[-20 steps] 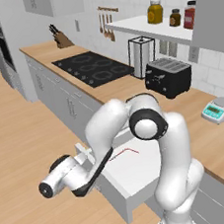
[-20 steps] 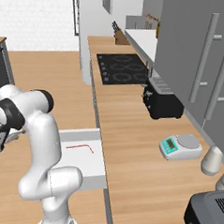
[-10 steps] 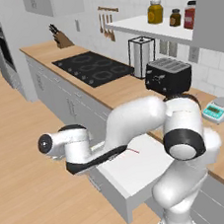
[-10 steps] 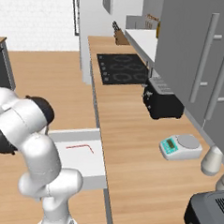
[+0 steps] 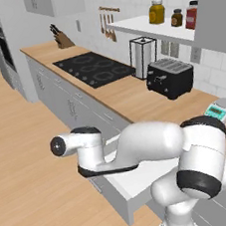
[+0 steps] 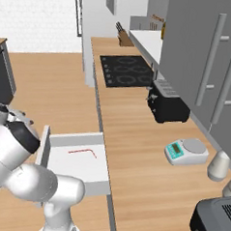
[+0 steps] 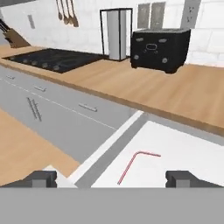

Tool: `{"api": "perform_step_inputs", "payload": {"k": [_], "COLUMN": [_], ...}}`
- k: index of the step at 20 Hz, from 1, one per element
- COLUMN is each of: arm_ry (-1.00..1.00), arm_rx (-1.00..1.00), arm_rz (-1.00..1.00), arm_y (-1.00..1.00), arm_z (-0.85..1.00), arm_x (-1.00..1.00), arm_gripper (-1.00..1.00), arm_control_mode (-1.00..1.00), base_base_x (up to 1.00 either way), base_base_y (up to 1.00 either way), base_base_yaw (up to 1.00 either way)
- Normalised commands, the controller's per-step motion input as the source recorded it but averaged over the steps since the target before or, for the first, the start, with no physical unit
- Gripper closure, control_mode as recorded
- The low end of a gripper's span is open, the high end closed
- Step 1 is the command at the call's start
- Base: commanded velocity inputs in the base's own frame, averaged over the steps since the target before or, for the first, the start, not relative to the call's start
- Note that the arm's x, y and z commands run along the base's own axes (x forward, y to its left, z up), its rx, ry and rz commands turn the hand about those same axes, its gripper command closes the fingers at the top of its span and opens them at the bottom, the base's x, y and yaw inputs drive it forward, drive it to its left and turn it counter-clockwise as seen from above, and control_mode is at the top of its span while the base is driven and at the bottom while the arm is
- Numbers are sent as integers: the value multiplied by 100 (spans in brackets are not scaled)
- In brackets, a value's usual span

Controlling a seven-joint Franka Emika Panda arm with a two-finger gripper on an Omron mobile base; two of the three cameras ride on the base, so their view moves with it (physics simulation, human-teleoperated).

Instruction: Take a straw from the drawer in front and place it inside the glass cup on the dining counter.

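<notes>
Counter [image 6: 135, 138] along the tiled wall is taking up most of the scene, carrying the hob [image 5: 95, 68], toaster [image 5: 170, 78] and scale [image 6: 185, 151]. Drawer [image 6: 92, 176] under it is standing pulled out, white floor exposed, presumably so the gripper can reach in from above. Arm [image 5: 139, 147] is folding low across the drawer front, hand out over the floor side and camera looking back at the cabinets, so it is probably lining up on the drawer, not yet descending. Straw [image 7: 133, 165] is lying flat on the drawer floor, well clear of the walls, bent end pointing toward the counter; in the right base view it is sitting mid-drawer [image 6: 83, 152]. Gripper [image 7: 112, 178] is hanging above the near drawer edge with its tips wide apart and nothing between them, straw just ahead and untouched. Arm is blocking most of the drawer in the left base view. Fingertips [image 7: 183, 178] are showing in full near the frame bottom, but height over the drawer is hard to judge.
</notes>
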Motion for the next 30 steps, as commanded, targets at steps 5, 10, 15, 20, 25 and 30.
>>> {"api": "perform_step_inputs", "payload": {"k": [5, 10, 15, 20, 25, 30], "arm_ry": [-1, -41, -54, 26, 63, 32], "arm_rx": [64, 57, 58, 52, 14, -7], "arm_rz": [-52, -38, -41, -16, 0, 1], "arm_y": [-23, -52, -41, -38, -10, -1], "arm_z": [53, -4, -17, 7, 0, -18], "arm_x": [-28, -24, 0, 0, 1, 12], "arm_gripper": [-100, -100, -100, -100, -100, -100], "arm_control_mode": [-100, -100, -100, -100, -100, -100], "base_base_x": [0, 0, 0, 0, 0, 0], "base_base_y": [0, 0, 0, 0, 0, 0], "base_base_yaw": [0, 0, 0, 0, 0, 0]}}
